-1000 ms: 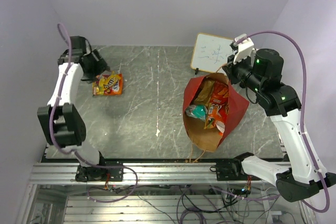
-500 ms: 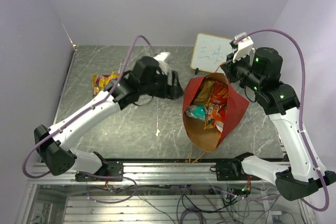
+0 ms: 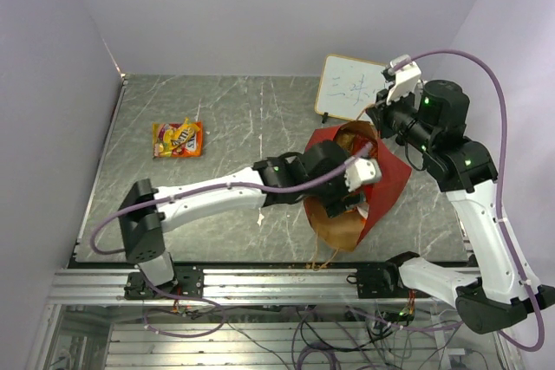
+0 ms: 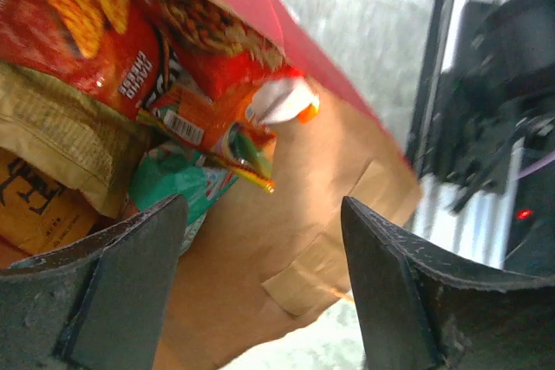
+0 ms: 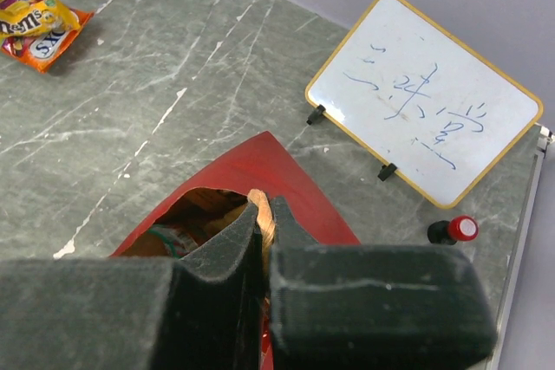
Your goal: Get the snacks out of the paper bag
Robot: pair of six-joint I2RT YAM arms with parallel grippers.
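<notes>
Left gripper [image 4: 260,214] is brought across to the paper bag [image 3: 395,181], jaws released; red, tan, teal snacks [image 4: 95,32] are packed inside; right gripper [image 5: 263,214] is clenched on its handle.

We see that the left hand [image 4: 260,214] went away from the candy packs [image 3: 178,139], across the desk [image 3: 234,110], to the paper bag [image 3: 392,181].

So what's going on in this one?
Two arms are emptying a red paper bag of snacks. The right end effector is shut on the bag's far handle, apparently holding the mouth open. The left end effector is open at the mouth, over the packets inside, and grips nothing yet. Small packs lie on the table at the far left.
</notes>
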